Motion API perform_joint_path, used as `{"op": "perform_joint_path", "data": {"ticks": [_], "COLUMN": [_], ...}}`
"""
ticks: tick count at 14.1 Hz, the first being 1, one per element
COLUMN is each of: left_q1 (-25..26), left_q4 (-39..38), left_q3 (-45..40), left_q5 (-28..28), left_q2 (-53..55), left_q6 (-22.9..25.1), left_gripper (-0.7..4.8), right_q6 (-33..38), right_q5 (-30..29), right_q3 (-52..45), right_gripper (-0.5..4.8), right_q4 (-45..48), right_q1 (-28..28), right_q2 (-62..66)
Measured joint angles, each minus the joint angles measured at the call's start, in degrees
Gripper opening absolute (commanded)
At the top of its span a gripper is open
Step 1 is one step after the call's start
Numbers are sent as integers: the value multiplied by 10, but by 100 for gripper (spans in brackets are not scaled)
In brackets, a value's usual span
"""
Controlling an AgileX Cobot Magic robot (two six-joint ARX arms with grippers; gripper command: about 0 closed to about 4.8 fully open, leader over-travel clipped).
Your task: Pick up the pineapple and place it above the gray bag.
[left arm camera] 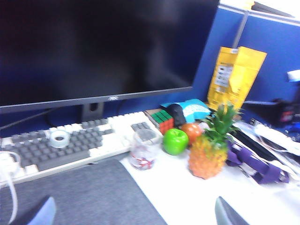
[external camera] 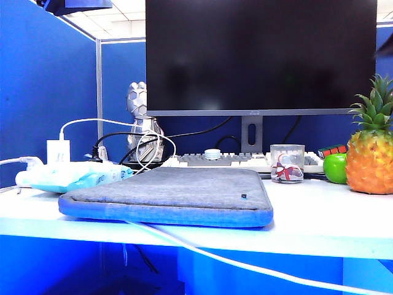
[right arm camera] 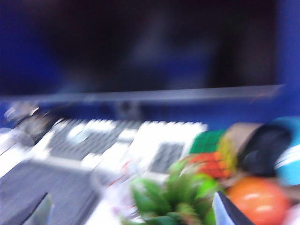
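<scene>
The pineapple [external camera: 370, 157] is standing upright on the bench [external camera: 319, 215], right beside the green apple [external camera: 335, 168] and well apart from the gray bag [external camera: 169, 193] — that one is lying flat in front of the keyboard [external camera: 245, 161]. The left end effector [left arm camera: 136, 213] is hovering over the bag's edge, fingers [left arm camera: 41, 212] spread apart, nothing between them. The right end effector [right arm camera: 136, 211] is hanging just above the pineapple's leaves, fingers also wide apart and gripping nothing — its view is blurring. A glass [external camera: 287, 163] is sitting near the bag.
</scene>
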Motion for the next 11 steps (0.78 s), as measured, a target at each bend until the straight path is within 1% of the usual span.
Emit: {"op": "perform_joint_path", "data": {"ticks": [2,4,7,8,11], "left_q1": [0,0,0,0,0], "left_q4": [0,0,-1,-1,2], "left_q3": [0,0,0,0,0], "left_q5": [0,-2,-2,-2,-2], "left_q2": [5,14,28,29,29], "left_q6": [0,-1,-4,-5,-5], "left_gripper": [479,479,479,479,479], "right_q6": [0,-1,-14,-26,-30], "right_q5": [-15,-21,-28,-29,-40], "right_q3": [21,71,135,141,147], "right_gripper": [479,479,479,479,479], "right_q4": [-4,-22,-75,-86,-105], "right_q1": [0,0,1,2,10], "right_q2": [33,75,137,147,170]}}
